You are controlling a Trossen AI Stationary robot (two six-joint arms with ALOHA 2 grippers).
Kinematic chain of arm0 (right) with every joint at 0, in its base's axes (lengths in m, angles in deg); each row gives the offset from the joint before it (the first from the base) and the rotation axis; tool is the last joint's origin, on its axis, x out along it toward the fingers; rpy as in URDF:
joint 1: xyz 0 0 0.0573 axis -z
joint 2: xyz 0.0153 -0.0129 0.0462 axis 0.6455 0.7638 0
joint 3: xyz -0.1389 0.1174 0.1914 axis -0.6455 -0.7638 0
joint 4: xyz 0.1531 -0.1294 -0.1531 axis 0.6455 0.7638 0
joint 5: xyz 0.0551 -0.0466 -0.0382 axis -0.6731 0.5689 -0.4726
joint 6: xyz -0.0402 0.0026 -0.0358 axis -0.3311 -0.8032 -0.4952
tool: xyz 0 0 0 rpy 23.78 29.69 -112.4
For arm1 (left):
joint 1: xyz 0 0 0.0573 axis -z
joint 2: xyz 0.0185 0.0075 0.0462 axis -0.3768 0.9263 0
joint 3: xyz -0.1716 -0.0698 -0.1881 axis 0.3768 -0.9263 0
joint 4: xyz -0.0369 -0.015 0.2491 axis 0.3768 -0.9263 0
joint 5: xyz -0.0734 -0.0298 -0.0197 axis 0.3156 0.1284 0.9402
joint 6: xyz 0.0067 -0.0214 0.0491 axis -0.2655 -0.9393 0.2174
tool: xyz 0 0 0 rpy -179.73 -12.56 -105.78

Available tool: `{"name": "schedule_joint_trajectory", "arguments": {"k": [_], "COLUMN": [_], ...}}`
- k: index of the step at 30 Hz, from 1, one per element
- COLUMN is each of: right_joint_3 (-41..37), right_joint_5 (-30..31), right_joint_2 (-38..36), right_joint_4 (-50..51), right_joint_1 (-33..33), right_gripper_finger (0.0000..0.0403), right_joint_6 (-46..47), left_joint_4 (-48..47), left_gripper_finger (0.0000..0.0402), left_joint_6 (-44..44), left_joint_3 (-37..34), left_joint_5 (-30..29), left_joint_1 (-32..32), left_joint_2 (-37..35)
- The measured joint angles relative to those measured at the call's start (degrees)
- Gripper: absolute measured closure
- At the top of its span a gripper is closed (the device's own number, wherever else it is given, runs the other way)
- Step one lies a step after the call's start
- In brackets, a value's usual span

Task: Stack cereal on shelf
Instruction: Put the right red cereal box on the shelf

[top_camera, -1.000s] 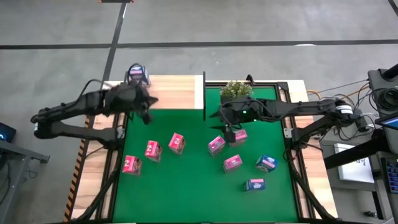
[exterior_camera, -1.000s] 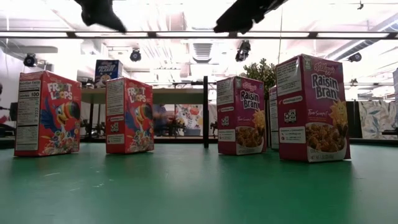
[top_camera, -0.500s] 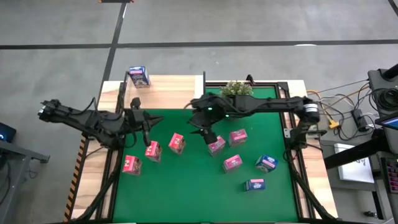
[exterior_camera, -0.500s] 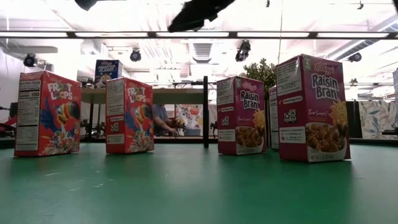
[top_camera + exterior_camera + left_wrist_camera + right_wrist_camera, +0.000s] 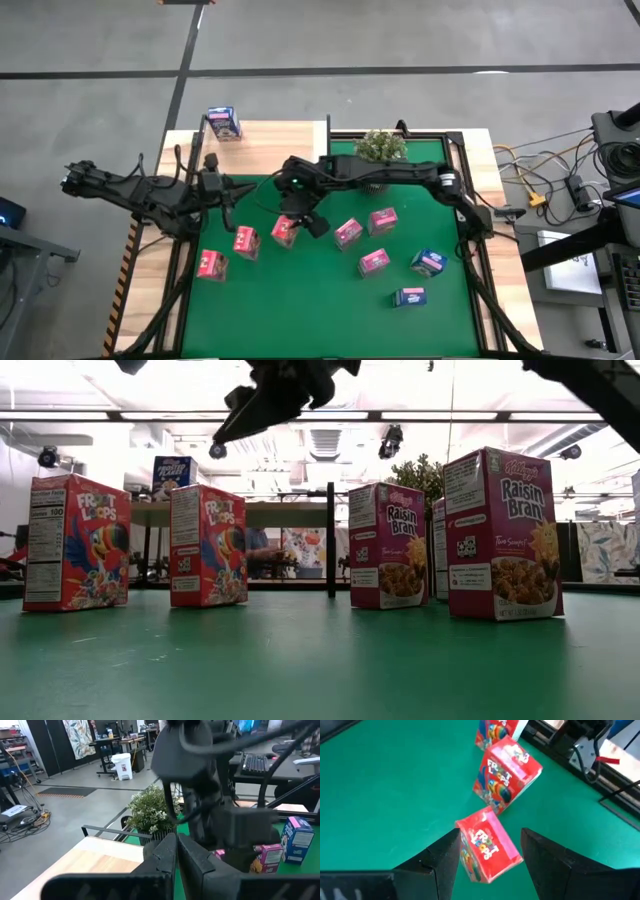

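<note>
Two dark robot arms reach over a green-matted desk (image 5: 300, 320). The right hand (image 5: 487, 851), fingers spread, hovers over a red Froot Loops cardboard cereal box (image 5: 487, 845) standing on the mat. The left hand (image 5: 176, 851), fingers pressed together, waits near the pale wooden shelf board (image 5: 275, 148), which carries one blue cereal box (image 5: 222, 123).

Brightness: even and bright over the green mat (image 5: 300, 300) in the high view; no dark corners.
Light source: ceiling strip lights (image 5: 120, 412) glow white in the low view, washing out the room's upper part.
Shadows: soft and short beside the cereal boxes (image 5: 246, 241); the right arm (image 5: 390, 175) casts only a faint one on the mat.
Glare: pale sheen on the mat's near part in the low view.
Blur: the left pincer (image 5: 176, 857) is out of focus close to its lens; the right pincer (image 5: 487, 855) shows soft edges.
Focus: the Raisin Bran box (image 5: 500, 535) prints read sharply.
</note>
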Motion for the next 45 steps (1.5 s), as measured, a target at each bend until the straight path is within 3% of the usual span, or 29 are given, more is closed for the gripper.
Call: {"name": "schedule_joint_trajectory", "arguments": {"k": [9,17,21,26,32,45], "right_joint_3": [4.2,4.4,4.4,4.2,4.0,3.7], "right_joint_5": [0.3,4.3,4.9,9.3,7.3,6.4], "right_joint_2": [5.0,5.1,5.1,5.4,5.4,7.7], "right_joint_4": [-0.1,0.0,-2.1,-1.3,0.1,0.4], "right_joint_1": [0.0,0.0,0.0,-0.2,-0.5,-0.8], "right_gripper_finger": [0.0207,0.0216,0.0223,0.0183,0.013,0.0122], "right_joint_6": [-1.0,-4.4,1.0,2.8,0.6,-2.3], "left_joint_4": [-0.2,-0.2,-0.2,-0.2,-0.2,-0.4], "left_gripper_finger": [0.0402,0.0402,0.0402,0.0402,0.0402,0.0402], "left_joint_6": [0.5,2.3,3.0,3.8,4.5,4.5], "left_joint_3": [0.0,0.0,0.0,0.0,0.0,0.0], "left_joint_5": [0.1,0.1,0.1,0.1,0.1,0.4], "left_joint_1": [0.0,0.0,0.0,0.0,0.0,0.0], "left_joint_2": [-0.2,-0.3,-0.3,-0.4,-0.4,-0.3]}}
